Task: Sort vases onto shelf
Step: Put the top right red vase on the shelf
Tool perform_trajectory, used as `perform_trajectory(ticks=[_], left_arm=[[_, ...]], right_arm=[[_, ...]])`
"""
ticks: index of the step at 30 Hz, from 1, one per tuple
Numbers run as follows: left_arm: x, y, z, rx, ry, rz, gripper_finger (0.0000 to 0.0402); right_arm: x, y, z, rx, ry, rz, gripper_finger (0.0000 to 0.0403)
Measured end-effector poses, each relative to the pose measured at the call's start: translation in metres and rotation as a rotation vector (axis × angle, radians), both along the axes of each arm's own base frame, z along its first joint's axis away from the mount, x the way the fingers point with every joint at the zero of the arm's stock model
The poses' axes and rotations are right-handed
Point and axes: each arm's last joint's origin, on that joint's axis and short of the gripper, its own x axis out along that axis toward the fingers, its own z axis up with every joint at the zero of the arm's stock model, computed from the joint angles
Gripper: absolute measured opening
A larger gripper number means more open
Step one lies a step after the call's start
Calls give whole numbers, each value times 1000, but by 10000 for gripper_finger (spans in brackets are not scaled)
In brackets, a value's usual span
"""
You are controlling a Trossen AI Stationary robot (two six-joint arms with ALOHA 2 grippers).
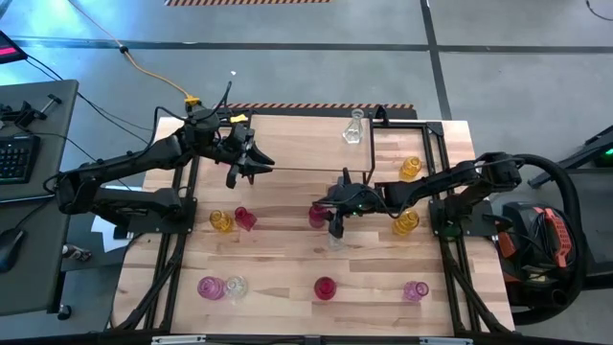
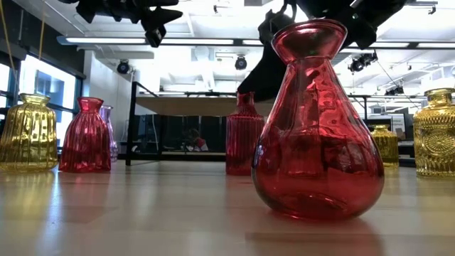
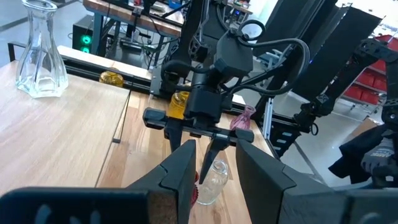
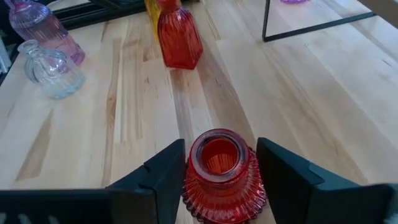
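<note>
The large wooden tabletop (image 1: pixel 287 259) has bare planks between the scattered vases. The light-topped wire-legged shelf (image 1: pixel 306 144) holds 1 clear glass vase (image 1: pixel 354 127) at its far edge. The left gripper (image 1: pixel 251 163) hovers over the shelf, jaws partly open, empty. The right gripper (image 4: pixel 217 165) brackets a ribbed red glass vase (image 4: pixel 219 171); I cannot tell whether its fingers touch.

The shelf (image 1: pixel 316 144) stands at the table's (image 1: pixel 287 259) far edge, a vase (image 1: pixel 355 127) on its right end. Right of it, two vases (image 1: pixel 411 169) stand one behind the other. Two vases cluster mid-table, two (image 1: pixel 233 220) left of them, four (image 1: pixel 325 287) along the near edge.
</note>
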Motion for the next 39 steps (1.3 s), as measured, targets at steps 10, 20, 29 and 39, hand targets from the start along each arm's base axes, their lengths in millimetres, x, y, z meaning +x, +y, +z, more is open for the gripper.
perform_trajectory(ticks=[10,20,29,39], left_arm=[[0,0,0,1,0,0,107],[0,0,0,1,0,0,107],[0,0,0,1,0,0,107],[0,0,0,1,0,0,107]], right_arm=[[0,0,0,27,2,-10,111],[0,0,0,42,-1,-32,94],[0,-5,1,108,-20,-104,91],[-5,-6,19,131,-77,-111,90]])
